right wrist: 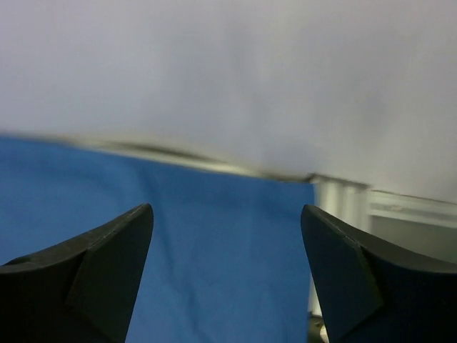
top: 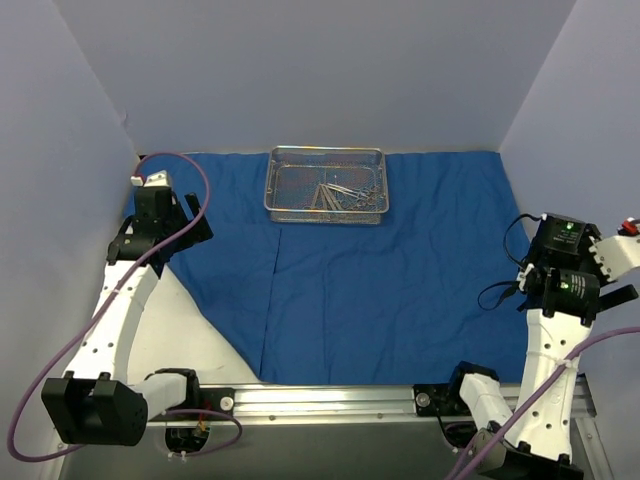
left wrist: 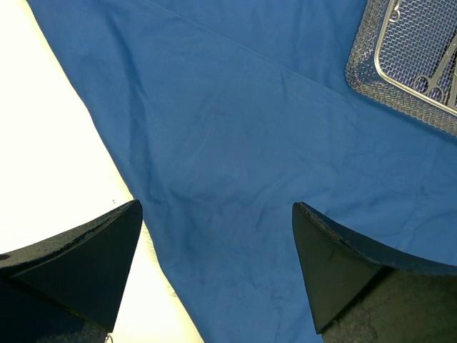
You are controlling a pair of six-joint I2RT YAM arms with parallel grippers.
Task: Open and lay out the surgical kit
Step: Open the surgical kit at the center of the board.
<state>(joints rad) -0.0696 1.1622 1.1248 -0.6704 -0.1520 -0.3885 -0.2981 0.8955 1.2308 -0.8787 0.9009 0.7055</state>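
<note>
A royal-blue cloth wrap (top: 380,290) lies unfolded flat over most of the table. On its far middle stands the silver wire-mesh tray (top: 325,217), and several steel ring-handled instruments (top: 345,195) lie heaped inside it. My left gripper (top: 190,222) hovers over the cloth's left edge, open (left wrist: 216,207) and empty, above the cloth (left wrist: 250,143). The tray's corner (left wrist: 400,86) with instruments (left wrist: 435,78) shows at the upper right of the left wrist view. My right gripper (top: 612,262) is at the cloth's right side, facing the wall. It is open (right wrist: 226,209) with nothing between its fingers, above the cloth (right wrist: 214,250).
Bare white tabletop (top: 200,340) shows at the near left, beside the cloth's slanting edge (left wrist: 57,157). Grey walls close in the left, back and right. An aluminium rail (top: 330,400) runs along the near edge. A purple cable (top: 190,170) loops over the left arm.
</note>
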